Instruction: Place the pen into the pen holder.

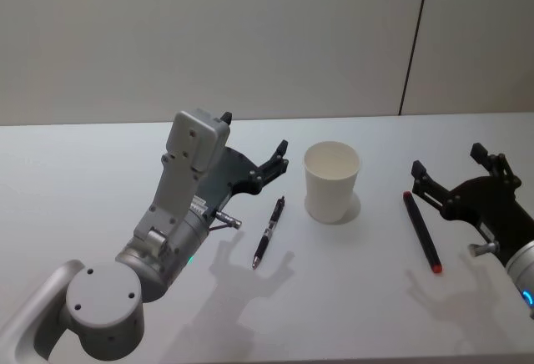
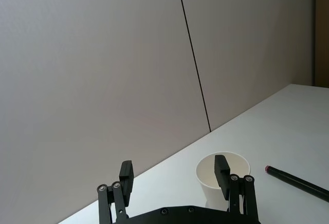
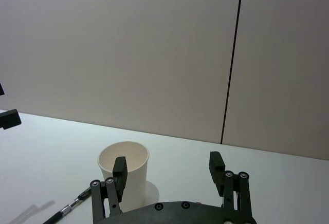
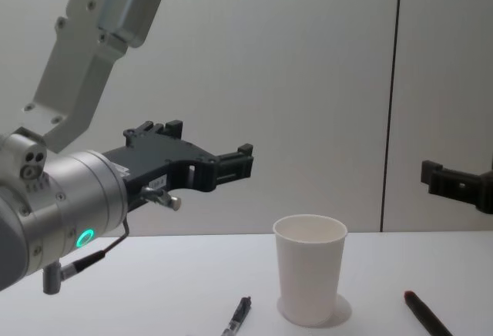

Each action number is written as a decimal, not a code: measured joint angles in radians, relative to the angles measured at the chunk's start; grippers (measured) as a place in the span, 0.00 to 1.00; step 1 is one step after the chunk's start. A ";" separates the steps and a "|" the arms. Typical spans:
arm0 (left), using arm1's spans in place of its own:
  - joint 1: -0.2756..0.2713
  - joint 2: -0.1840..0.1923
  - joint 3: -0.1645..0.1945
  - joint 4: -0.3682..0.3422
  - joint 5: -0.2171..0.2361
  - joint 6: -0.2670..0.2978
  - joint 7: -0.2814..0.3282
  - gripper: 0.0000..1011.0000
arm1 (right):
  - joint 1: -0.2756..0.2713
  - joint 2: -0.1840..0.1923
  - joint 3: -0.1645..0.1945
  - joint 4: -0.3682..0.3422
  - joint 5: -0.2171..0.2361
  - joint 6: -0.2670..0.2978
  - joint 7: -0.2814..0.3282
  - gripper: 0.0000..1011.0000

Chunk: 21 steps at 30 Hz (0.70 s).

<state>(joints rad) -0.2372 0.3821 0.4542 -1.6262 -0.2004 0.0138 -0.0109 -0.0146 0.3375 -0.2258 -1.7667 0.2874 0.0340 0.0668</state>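
Pen holder (image 1: 332, 182) stands upright between a black pen (image 1: 269, 232) and a red-tipped pen (image 1: 422, 232); we see left gripper (image 1: 254, 133) and right gripper (image 1: 447, 159) aloft, spread wide, holding nothing.

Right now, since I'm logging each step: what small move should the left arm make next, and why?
Probably lower the left tool onto the black pen. The tool is open and empty above the table, and that pen lies flat close by, left of the white cup, which looks empty. The right tool, also open, hangs by a red-tipped pen.
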 joint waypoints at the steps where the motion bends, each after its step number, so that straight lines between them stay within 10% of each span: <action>1: 0.000 0.000 0.000 0.000 0.000 0.000 0.000 0.99 | 0.000 0.000 0.000 0.000 0.000 0.000 0.000 0.99; 21: 0.000 0.000 0.000 0.000 0.000 0.000 0.000 0.99 | 0.000 0.000 0.000 0.000 0.000 0.000 0.000 0.99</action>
<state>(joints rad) -0.2372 0.3821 0.4542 -1.6262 -0.2004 0.0138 -0.0109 -0.0146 0.3375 -0.2258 -1.7667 0.2874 0.0340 0.0668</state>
